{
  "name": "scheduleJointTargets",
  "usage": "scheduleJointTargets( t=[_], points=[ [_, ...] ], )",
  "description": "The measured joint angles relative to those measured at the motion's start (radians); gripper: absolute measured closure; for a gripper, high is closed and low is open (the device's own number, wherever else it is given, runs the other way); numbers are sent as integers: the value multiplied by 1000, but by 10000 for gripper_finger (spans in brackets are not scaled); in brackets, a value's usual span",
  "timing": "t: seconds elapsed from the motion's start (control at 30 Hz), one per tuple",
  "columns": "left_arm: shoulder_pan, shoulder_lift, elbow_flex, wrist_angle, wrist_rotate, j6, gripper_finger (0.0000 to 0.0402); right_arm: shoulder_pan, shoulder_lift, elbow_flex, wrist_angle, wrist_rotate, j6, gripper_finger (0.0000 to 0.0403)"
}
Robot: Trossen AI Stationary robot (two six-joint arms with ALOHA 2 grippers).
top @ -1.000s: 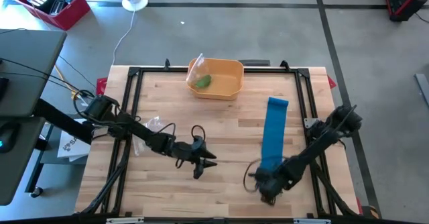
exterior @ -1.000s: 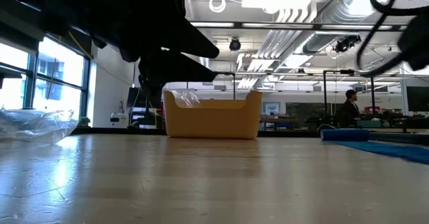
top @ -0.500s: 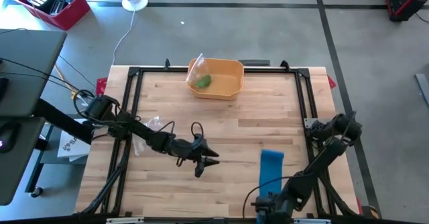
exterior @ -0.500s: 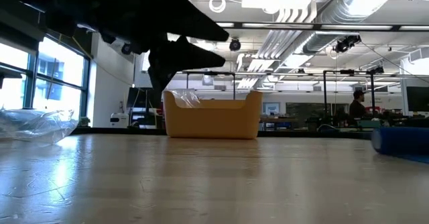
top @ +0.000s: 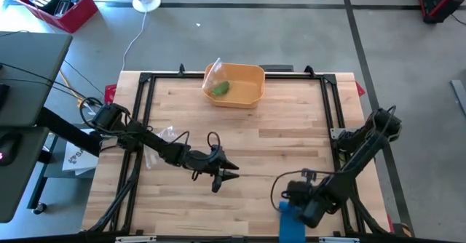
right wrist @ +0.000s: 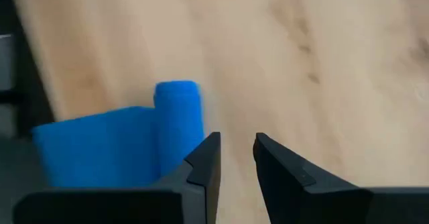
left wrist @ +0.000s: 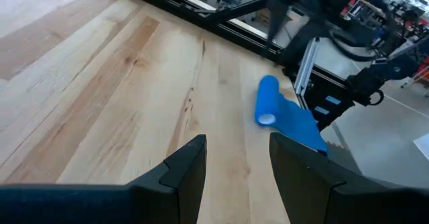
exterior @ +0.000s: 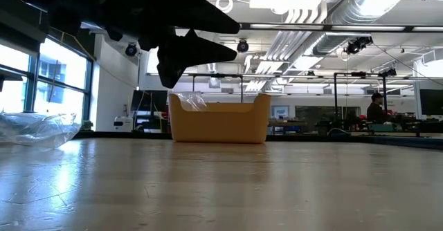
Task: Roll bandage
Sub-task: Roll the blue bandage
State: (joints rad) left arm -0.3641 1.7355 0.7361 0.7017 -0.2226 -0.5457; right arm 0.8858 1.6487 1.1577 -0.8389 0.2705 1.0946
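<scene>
Jaws apart on both grippers; right gripper beside bandage at table edge.

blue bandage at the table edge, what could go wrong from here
The blue fabric bandage lies partly rolled at the wooden table front edge, its loose tail overhanging; it could slide off. The right gripper holds nothing beside the roll, so the roll may loosen. The left gripper hovers far away.

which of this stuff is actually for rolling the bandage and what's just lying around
For the job:
- bandage, partly rolled, at the table's near right edge
- right gripper, empty, fingers narrowly apart beside the roll
- left gripper, mid-table, fingers open

Lying about:
- bin holding a green item
- plastic bag
</scene>
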Motion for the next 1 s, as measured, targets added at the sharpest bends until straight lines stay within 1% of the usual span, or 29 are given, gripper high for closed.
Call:
scheduleJointTargets(
  t=[0.1, 0.17, 0.27, 0.4, 0.5, 0.7, 0.77, 0.87, 1.0],
  points=[
    [0, 0, 0, 0, 0, 0, 245, 21, 15, -11, 136, -1, -80, 320],
    [0, 0, 0, 0, -6, 0, 245, 36, 44, -11, 202, 0, -105, 320],
    [0, 0, 0, 0, -15, 0, 245, 56, 100, -11, 250, 0, -100, 320],
    [0, 0, 0, -1, -16, 0, 245, 59, 161, -12, 270, -5, -41, 316],
    [0, 0, 0, -1, -16, 0, 245, 59, 170, -11, 289, -33, -25, 295],
    [4, 0, 0, -1, -17, -1, 245, 59, 154, -8, 292, -40, 1, 225],
    [4, 0, 1, -1, -18, -3, 245, 59, 154, -7, 289, -63, 0, 206],
    [4, 0, 1, -1, -20, -2, 245, 57, 154, -7, 284, -84, 2, 192],
    [4, 0, 1, -1, -22, -2, 245, 55, 154, -7, 282, -84, 26, 190]
  ],
)
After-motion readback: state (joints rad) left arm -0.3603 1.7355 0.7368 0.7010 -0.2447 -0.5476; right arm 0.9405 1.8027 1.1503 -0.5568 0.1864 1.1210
